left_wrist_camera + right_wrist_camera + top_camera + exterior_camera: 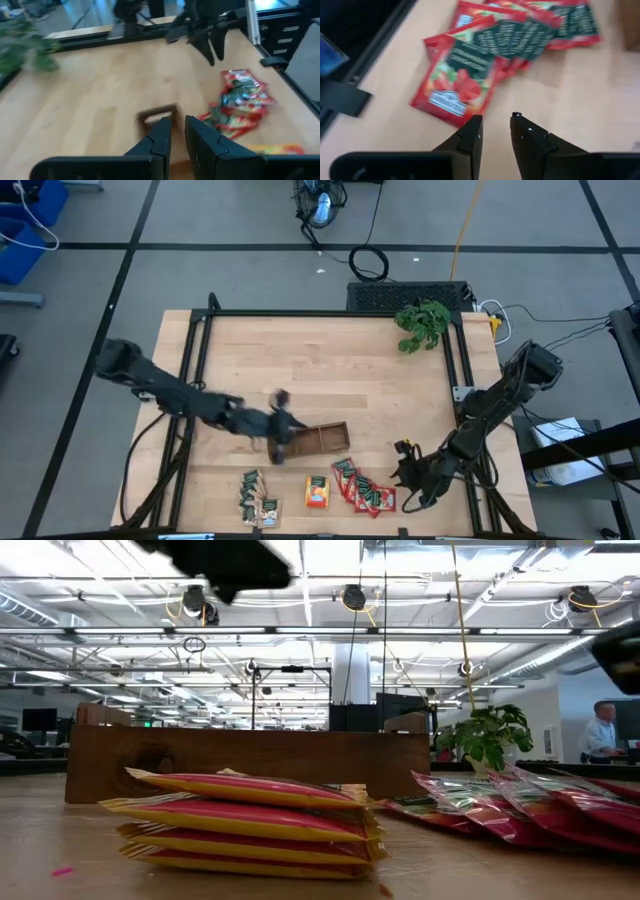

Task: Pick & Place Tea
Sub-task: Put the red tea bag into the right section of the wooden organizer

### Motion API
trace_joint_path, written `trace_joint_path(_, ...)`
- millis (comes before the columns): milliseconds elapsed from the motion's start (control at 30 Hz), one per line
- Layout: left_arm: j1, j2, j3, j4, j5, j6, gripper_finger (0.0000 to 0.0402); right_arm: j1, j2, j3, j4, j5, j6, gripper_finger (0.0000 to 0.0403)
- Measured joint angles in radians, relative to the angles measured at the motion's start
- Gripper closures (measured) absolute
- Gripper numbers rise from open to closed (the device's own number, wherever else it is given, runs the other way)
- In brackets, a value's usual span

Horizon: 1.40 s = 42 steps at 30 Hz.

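Red sachets (465, 80) with green marks lay fanned in a row near the front edge of the pale wood table (330, 370), about five as far as could be counted. Just beside them sat one orange stack (317, 492), at least three sachets thick in the low view, and farther along a small group of dark green sachets (250, 492), perhaps four. One brown tray (318, 438) lay behind the tea, and one plant (422, 323) stood at the far corner.

The right hand (495, 125) hovered just short of the nearest red sachet, fingers slightly apart, holding nothing. The left hand (177, 127) hung over the tray's end, fingers nearly together, also empty.

The red sachets overlapped, so a pinch could likely drag two together or slide flat foil along the table.
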Motion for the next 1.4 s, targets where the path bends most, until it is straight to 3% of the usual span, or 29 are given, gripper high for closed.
trace_joint_path(167,-0.024,0.254,0.192,0.023,0.005,0.014,0.0339,0.048,0.078,0.0,0.159,0.006,0.002,0.0323)
trace_joint_path(367,-0.076,0.53,0.469,-0.018,0.067,0.128,0.0339,0.08,0.111,0.0,0.161,0.139,0.081,0.0324)
trace_joint_path(600,-0.131,0.805,0.895,-0.3,0.04,0.253,0.0339,0.083,0.152,0.0,0.233,0.154,0.127,0.0324)
trace_joint_path(800,-0.155,0.924,1.143,-0.492,-0.056,0.32,0.0339,0.095,0.233,0.007,0.328,0.133,0.132,0.0324)
trace_joint_path(967,-0.148,0.976,1.245,-0.558,-0.059,0.372,0.0313,0.134,0.234,0.048,0.265,0.197,0.13,0.0324)
trace_joint_path(1167,-0.114,0.983,1.231,-0.577,0.003,0.389,0.0234,0.175,0.222,0.117,0.103,0.216,0.188,0.034)
trace_joint_path(1400,-0.103,0.995,1.231,-0.576,0.058,0.409,0.0191,0.143,0.293,0.121,0.146,0.211,0.184,0.0369)
